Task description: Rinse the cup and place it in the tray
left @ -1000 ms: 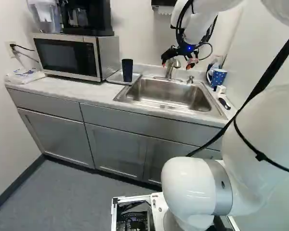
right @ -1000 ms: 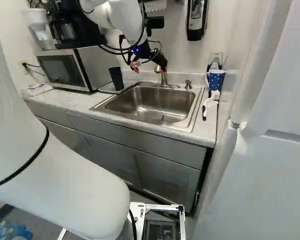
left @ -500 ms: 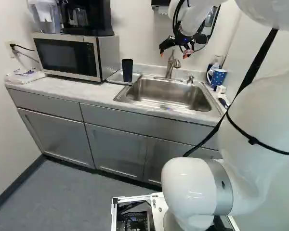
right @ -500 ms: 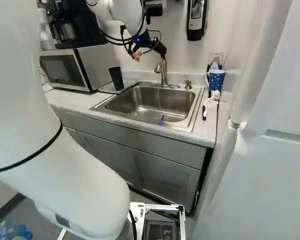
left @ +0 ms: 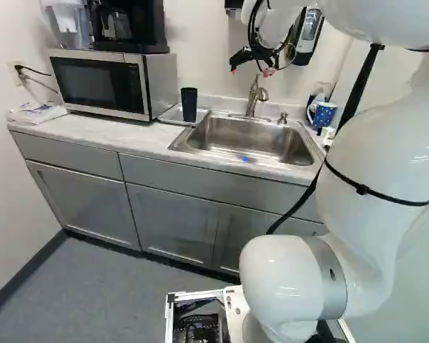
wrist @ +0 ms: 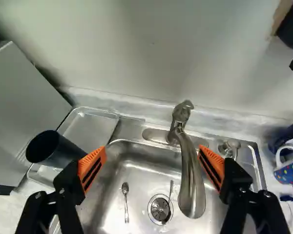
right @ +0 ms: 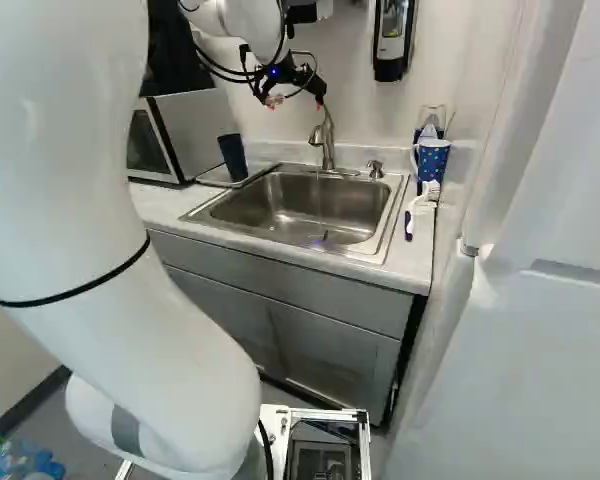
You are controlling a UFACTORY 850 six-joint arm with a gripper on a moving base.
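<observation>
Standing on the tray (left: 172, 115), upper left of centre in the left base view, the cup (left: 189, 105) is probably light, stiff, slippery if wet, best held mid-wall; the gripper (wrist: 153, 150) gapes empty.

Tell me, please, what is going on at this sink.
A white robot arm is holding its black gripper above the stainless steel sink, near the curved metal faucet. Its orange-padded fingers are apart and hold nothing. The dark, tall cup stands upright on the shallow metal tray beside the sink, so the placing looks done; whether the cup has been rinsed, I cannot tell. A metal spoon lies in the basin.
</observation>
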